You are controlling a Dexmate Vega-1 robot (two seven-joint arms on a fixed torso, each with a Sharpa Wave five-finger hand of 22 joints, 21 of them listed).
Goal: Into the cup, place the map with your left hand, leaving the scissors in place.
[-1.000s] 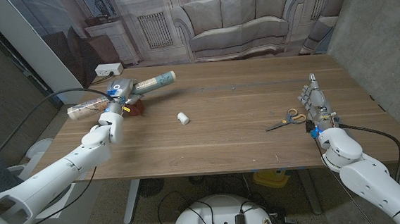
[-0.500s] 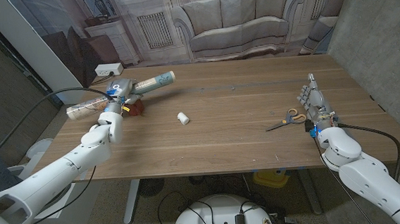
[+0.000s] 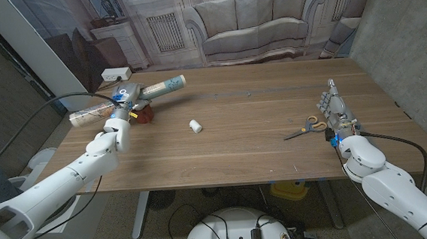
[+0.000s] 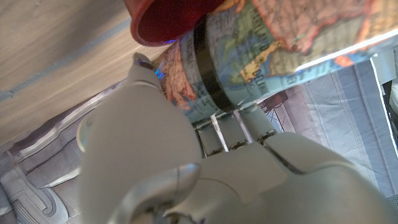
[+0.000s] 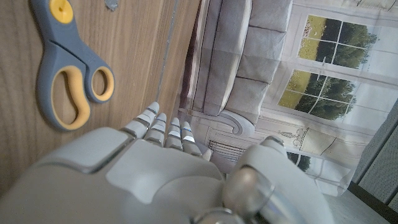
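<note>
My left hand (image 3: 117,115) grips a rolled map (image 3: 158,87) printed in blue and tan, near its middle. The roll lies slanted across the far left of the table, and one end points toward the sofa backdrop. A dark red cup (image 3: 145,115) sits right beside that hand, under the roll. The left wrist view shows the cup's rim (image 4: 168,22) against the map (image 4: 273,43), with a black band (image 4: 211,71) round the roll. Blue and yellow scissors (image 3: 308,128) lie on the right of the table. Just right of the scissors (image 5: 65,68), my right hand (image 3: 335,111) stands with straight fingers and holds nothing.
A small white cylinder (image 3: 195,125) lies on the wooden table (image 3: 245,147) between the cup and the middle. A white power strip (image 3: 115,73) sits past the far left corner. The backdrop behind the table shows a printed sofa.
The left hand and the map have edged slightly to the left. The right hand and the scissors have not moved.
</note>
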